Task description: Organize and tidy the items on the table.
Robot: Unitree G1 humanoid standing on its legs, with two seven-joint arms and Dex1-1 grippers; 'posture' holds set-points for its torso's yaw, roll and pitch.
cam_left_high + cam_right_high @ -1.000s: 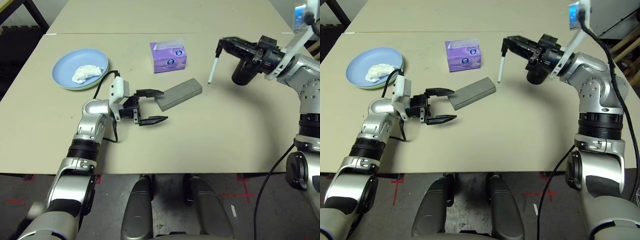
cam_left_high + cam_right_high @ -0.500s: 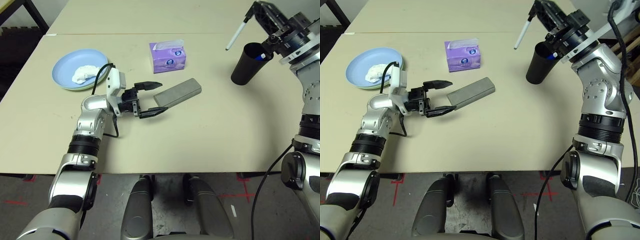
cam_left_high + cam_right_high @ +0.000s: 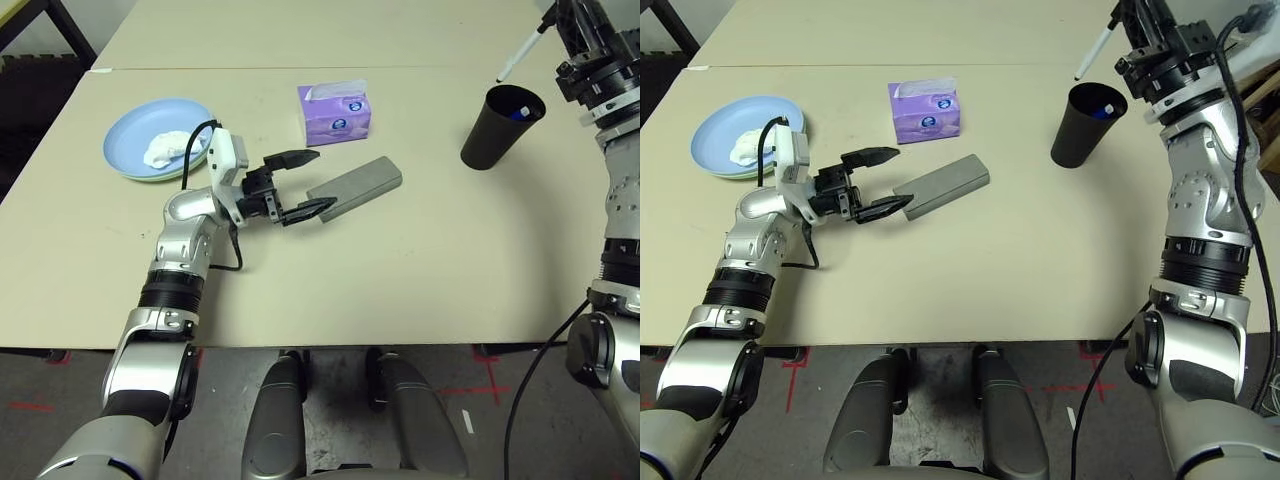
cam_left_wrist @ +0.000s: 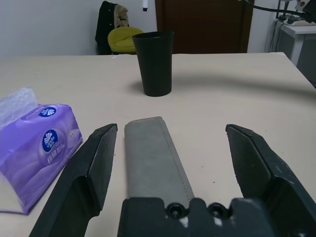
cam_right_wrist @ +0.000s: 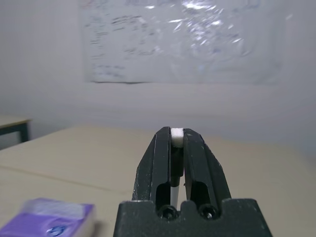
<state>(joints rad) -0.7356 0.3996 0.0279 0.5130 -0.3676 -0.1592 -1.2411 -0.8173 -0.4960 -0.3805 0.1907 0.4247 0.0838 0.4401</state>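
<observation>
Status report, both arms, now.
Left gripper open, jaws straddling the end of the grey case. Right gripper shut on white pen, raised beside black cup. Nothing blocking.

The left gripper (image 4: 168,148) stood wide open over the beige table (image 4: 237,98), its two black fingers (image 4: 91,170) flanking the near end of a grey glasses case (image 4: 153,158) that lay closer to one finger. A purple tissue box (image 4: 37,150) sat beside the case. Beyond them, a black cup (image 4: 155,61) stood upright.
</observation>
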